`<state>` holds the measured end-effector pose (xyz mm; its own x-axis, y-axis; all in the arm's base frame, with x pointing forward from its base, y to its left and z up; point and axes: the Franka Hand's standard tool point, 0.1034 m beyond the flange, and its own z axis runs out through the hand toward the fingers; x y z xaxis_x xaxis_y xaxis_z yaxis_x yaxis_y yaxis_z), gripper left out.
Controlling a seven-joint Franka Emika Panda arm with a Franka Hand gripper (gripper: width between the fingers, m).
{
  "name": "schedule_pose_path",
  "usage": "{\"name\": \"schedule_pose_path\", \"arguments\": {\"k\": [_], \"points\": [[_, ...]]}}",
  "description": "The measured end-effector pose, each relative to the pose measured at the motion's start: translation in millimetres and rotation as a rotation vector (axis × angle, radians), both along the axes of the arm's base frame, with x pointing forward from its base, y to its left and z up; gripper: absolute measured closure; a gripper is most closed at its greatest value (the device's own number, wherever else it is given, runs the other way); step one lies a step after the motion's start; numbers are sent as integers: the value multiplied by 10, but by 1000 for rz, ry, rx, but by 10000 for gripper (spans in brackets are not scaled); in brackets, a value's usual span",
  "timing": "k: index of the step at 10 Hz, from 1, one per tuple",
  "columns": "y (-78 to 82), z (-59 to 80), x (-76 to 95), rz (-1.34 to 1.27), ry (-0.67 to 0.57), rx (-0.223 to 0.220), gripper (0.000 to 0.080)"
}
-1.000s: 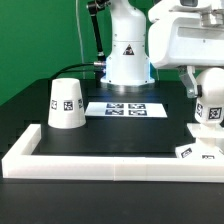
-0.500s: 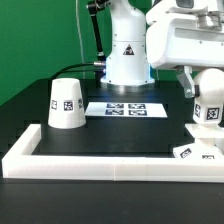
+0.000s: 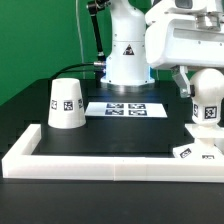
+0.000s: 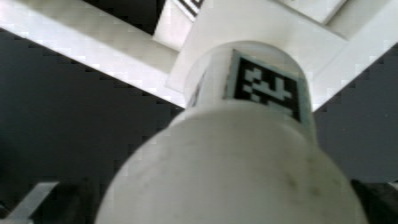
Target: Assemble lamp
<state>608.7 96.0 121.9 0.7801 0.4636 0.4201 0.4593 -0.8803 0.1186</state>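
My gripper (image 3: 205, 88) is at the exterior view's right, open around the white ball-shaped bulb (image 3: 207, 100), which sits on its base. The bulb's tagged neck (image 3: 210, 112) points down toward the flat square base (image 3: 197, 149), which lies on the table just below with tags on top. In the wrist view the bulb (image 4: 222, 165) fills the picture, its tagged neck (image 4: 267, 85) pointing away, with dark fingers (image 4: 32, 205) at both sides. The truncated-cone shade (image 3: 65, 103) stands alone at the exterior view's left.
The marker board (image 3: 125, 108) lies in front of the arm's white pedestal (image 3: 127, 55). The long white bar frame (image 3: 110, 165) runs along the table's front and up its left side. Black table surface lies between shade and base.
My gripper has shifted slightly toward the exterior view's left. The shade has not moved; the base has shifted slightly left.
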Motion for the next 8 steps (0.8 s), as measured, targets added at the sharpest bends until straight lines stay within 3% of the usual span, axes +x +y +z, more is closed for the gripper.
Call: {"name": "schedule_pose_path", "arguments": {"k": [4,6,8], "points": [[-24,270,-33,3,61,-6,101],[-33,324,-39,2,102,-8,101],[-37,260,-81,-2,160,-12,101]]}}
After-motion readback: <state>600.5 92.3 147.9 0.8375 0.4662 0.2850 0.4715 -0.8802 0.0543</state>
